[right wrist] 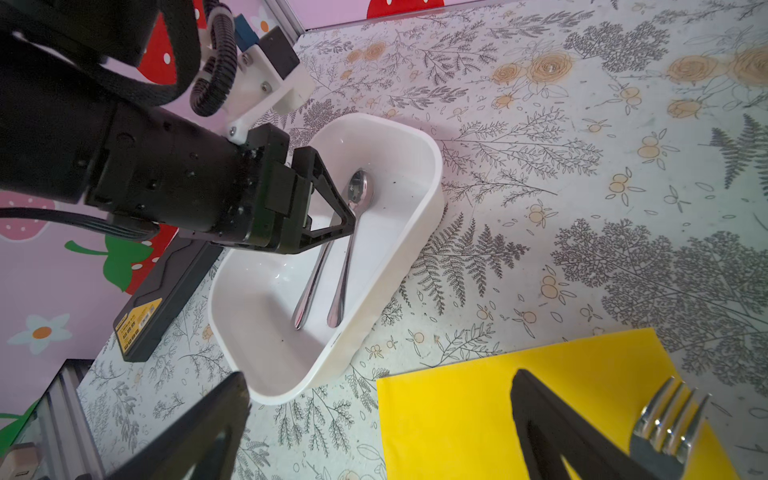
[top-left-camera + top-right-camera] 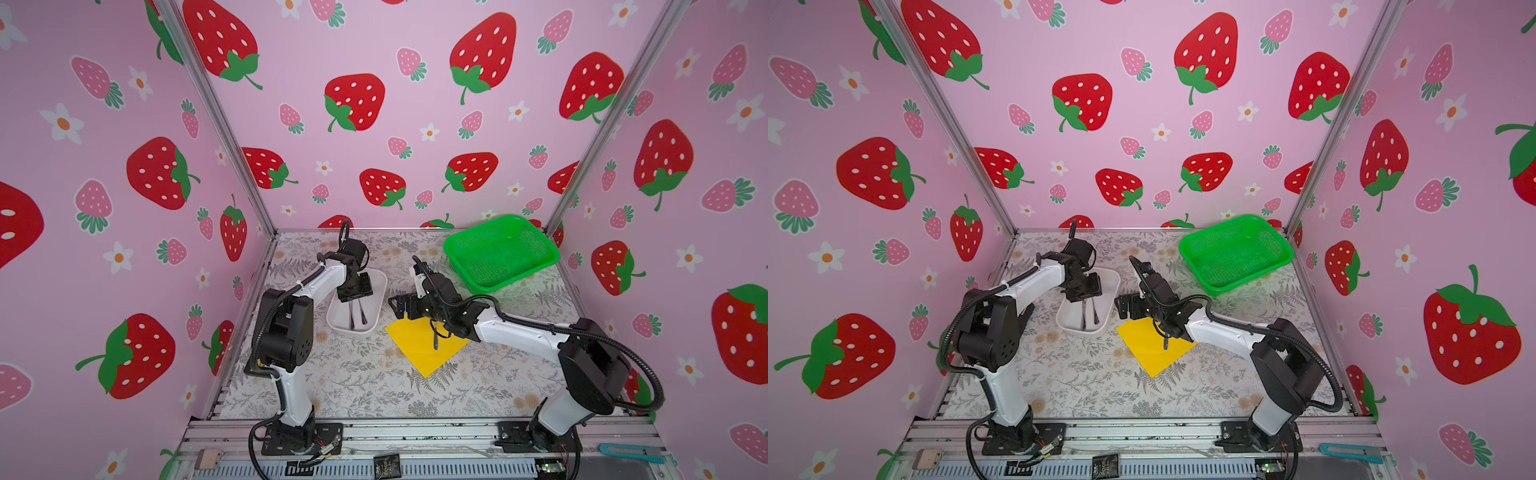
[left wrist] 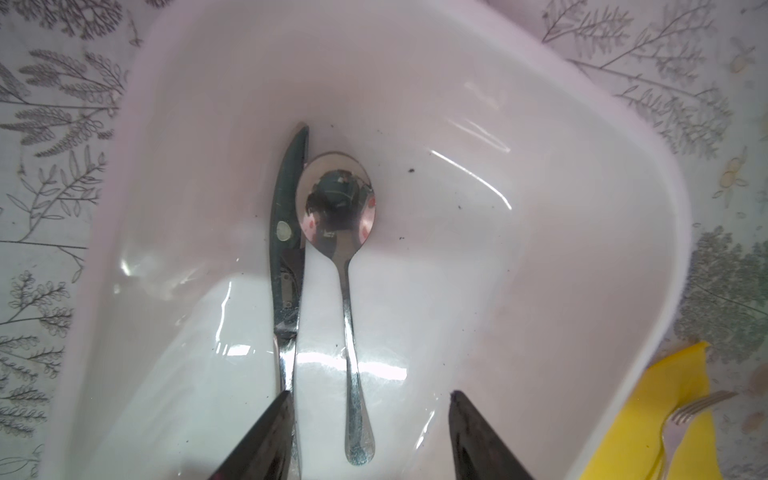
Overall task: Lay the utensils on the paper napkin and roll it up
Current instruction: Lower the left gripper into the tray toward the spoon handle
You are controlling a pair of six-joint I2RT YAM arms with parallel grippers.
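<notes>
White plastic is my reference here: the tub [image 2: 354,331] sits on the floral desk [image 2: 374,390], and I place everything else from it. Two of the utensils lie inside the tub, a knife [image 3: 286,249] and a spoon [image 3: 347,291], side by side and nearly parallel. The spoon's bowl is right against the knife's blade, and I cannot tell whether they touch.

My left tool [image 3: 372,392] reaches down into the tub with its jaws partly apart. The spoon's handle end lies between the fingers [image 3: 478,436], clear of both, and one finger stands over the knife's handle. It has hold of nothing.

The yellow paper napkin [image 2: 424,349] lies flat on the desk just beside the tub, one corner pointing toward it, on the side away from my left arm. The fork [image 1: 669,415] rests on the napkin, its tines at the napkin's edge on the side away from the tub.

My right tool [image 1: 380,376] hangs above the gap between tub and napkin, jaws spread wide and gripping nothing. The green mesh basket [image 2: 498,253] stands well apart from the tub, beyond the napkin toward the back of the desk.
</notes>
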